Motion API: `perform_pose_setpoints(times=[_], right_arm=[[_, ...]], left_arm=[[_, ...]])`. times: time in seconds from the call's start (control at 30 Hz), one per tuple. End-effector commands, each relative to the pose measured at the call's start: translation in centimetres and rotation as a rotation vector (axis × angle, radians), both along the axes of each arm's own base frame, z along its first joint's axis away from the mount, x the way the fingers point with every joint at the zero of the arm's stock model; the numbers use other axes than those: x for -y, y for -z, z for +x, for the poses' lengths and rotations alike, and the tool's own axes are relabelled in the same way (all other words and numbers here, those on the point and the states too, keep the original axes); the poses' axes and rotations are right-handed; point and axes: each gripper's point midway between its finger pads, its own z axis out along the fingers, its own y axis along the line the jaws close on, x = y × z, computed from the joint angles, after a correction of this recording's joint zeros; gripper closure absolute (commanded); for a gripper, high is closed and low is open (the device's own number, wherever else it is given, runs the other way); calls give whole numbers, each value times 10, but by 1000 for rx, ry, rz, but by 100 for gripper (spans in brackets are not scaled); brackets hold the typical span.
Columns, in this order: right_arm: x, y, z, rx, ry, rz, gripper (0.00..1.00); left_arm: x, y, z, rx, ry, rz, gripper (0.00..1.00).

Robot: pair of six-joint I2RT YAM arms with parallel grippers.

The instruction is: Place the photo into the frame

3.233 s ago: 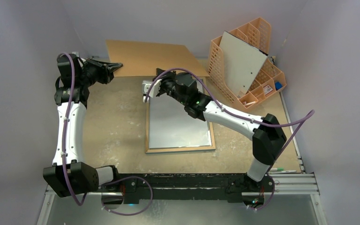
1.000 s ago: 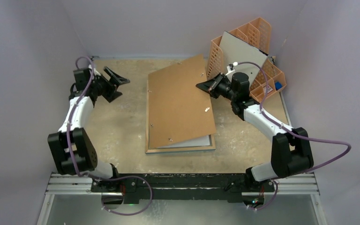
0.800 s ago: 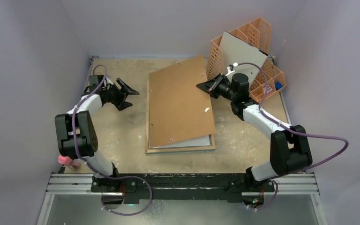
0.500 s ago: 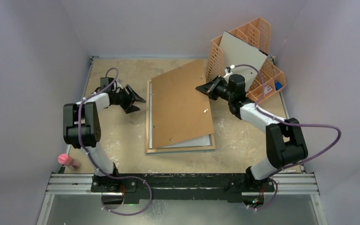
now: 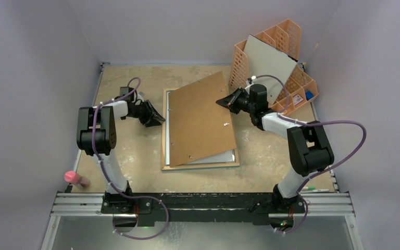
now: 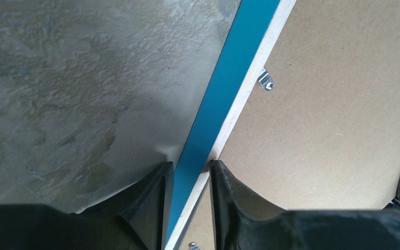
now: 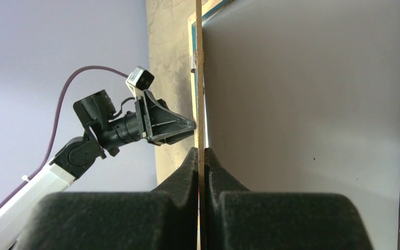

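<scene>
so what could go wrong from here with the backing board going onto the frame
1. The backing board lies twisted over the frame, so it may come down on the rim rather than inside it.
2. The right tool pinches the thin board at one edge only, so the board might pivot or slip.
3. The left tool straddles the frame's left rim. A squeeze or pull there could shift the frame.

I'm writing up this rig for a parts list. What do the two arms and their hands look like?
The left arm and right arm share white tubular links and chunky black joints. The left hand and right hand are black, with two tapering fingers. A purple cable loops along each arm.
</scene>
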Motion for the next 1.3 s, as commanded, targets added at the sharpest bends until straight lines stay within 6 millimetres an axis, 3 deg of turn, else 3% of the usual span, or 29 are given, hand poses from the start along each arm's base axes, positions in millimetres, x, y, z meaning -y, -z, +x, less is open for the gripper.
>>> perform_pose_setpoints(times=[0.0,0.23,0.73,1.1,1.27], right_arm=[[-6,-28,16,98,-1,51,100],[-6,-11,13,84,1,71,100],[-13,18,-7,21,-46,128,100],[-12,31,-14,39,-57,68,82],[-19,40,-13,40,-126,42,78]], left_arm=[[-8,19,-4,-13,32,72,67],[-6,21,-4,-20,39,58,73],[-1,21,-3,-27,36,23,74],[-2,20,-4,-28,21,30,74],[-1,19,-4,-22,23,23,74]])
